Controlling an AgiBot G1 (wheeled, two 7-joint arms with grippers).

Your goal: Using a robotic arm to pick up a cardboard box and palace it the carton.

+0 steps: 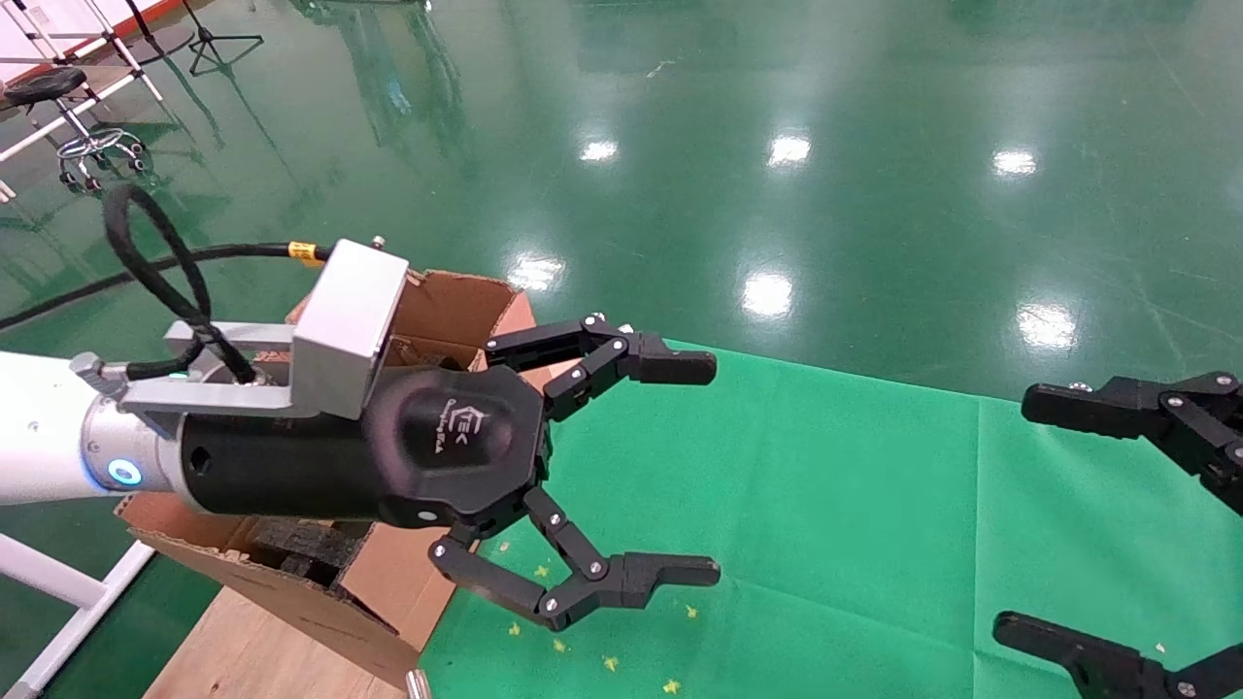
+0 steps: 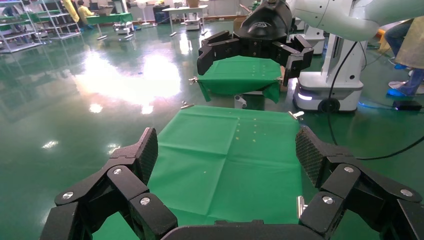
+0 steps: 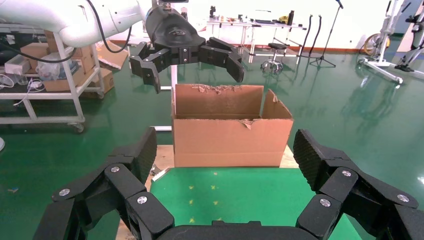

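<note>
My left arm, white with a silver camera block [image 1: 350, 325], holds its left gripper [image 1: 717, 469] open and empty above the green cloth, just right of the carton [image 1: 456, 301]. The carton is a long brown box with torn flaps and black foam [image 1: 301, 544] inside; it also shows in the right wrist view [image 3: 225, 137], with the left gripper [image 3: 194, 75] open above it. The left gripper [image 2: 227, 150] has only green cloth between its fingers. My right gripper [image 1: 1015, 515] is open and empty at the table's right side [image 3: 225, 150]. The small cardboard box is out of view.
A green cloth [image 1: 825, 505] covers the table. The carton stands on a wooden board [image 1: 262, 650] at the table's left end. Shiny green floor lies beyond. A stool [image 1: 58, 97] and stands are far back left. Another robot base [image 2: 327, 90] stands behind the right gripper.
</note>
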